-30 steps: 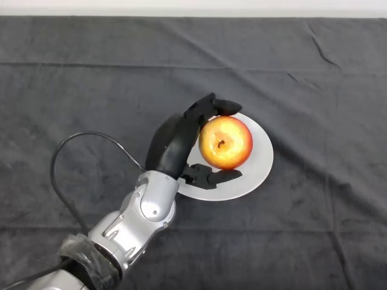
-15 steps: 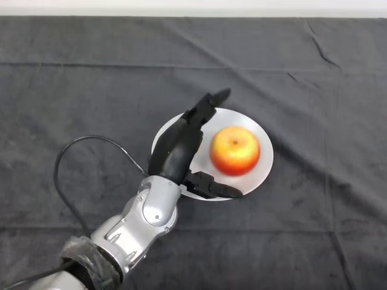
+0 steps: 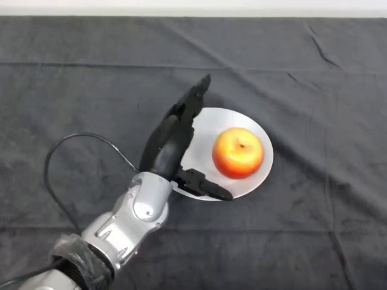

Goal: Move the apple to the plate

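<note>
A red and yellow apple sits on a white plate in the middle of the table, toward the plate's right side. My left hand is open just left of the apple, over the plate's left edge. Its fingers are straight and point up and away, and its thumb lies over the plate's near rim. There is a gap between the hand and the apple.
A dark wrinkled cloth covers the whole table. A pale strip of wall or floor runs along the far edge.
The hand let go of the apple, which now rests on the plate. The fingers straightened and the hand drew back to the left, away from the apple.
</note>
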Robot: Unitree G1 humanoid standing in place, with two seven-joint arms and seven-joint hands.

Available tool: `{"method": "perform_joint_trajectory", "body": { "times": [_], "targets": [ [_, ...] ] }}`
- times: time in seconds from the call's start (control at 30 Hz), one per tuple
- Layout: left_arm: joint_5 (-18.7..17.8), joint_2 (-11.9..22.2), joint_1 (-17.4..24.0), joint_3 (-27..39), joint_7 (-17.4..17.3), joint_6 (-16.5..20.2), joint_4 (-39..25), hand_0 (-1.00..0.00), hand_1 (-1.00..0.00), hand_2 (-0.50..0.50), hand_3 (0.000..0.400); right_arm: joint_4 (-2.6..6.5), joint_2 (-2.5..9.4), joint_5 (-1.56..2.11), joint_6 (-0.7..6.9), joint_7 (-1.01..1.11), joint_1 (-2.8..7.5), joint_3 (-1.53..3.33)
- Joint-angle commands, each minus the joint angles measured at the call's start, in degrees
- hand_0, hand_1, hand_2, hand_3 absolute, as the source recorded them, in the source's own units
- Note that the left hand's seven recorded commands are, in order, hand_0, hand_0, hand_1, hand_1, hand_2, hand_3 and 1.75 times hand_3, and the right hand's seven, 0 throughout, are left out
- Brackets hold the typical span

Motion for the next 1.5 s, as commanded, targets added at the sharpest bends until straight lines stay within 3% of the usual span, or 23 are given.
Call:
{"method": "perform_joint_trajectory", "body": {
  "times": [0.03, 0.33, 0.63, 1.07, 1.5],
  "targets": [
    [-0.31, 3.19, 0.91, 3.29, -0.40, 0.29, -5.16, 0.00, 0.00, 0.00, 0.000, 3.67, 1.70, -1.54, 0.79, 0.16, 4.48, 1.99],
    [-3.49, 12.16, 11.20, 14.84, -1.90, -2.85, -18.11, 0.00, 0.00, 0.00, 0.000, 3.31, 1.71, -1.47, 0.95, 0.20, 4.66, 1.95],
    [-8.42, 17.80, 23.31, 28.50, -2.79, -7.89, -24.29, 0.00, 0.00, 0.00, 0.000, 2.87, 1.71, -1.38, 1.17, 0.27, 4.88, 1.88],
    [-11.94, 18.43, 34.04, 43.23, -4.01, -12.77, -23.58, 0.00, 0.00, 0.00, 0.000, 2.47, 1.70, -1.31, 1.40, 0.36, 5.06, 1.80],
    [-18.42, 19.24, 42.13, 57.10, -9.55, -18.56, -17.16, 0.00, 0.00, 0.00, 0.000, 2.48, 1.69, -1.32, 1.44, 0.40, 5.04, 1.79]
  ]
}}
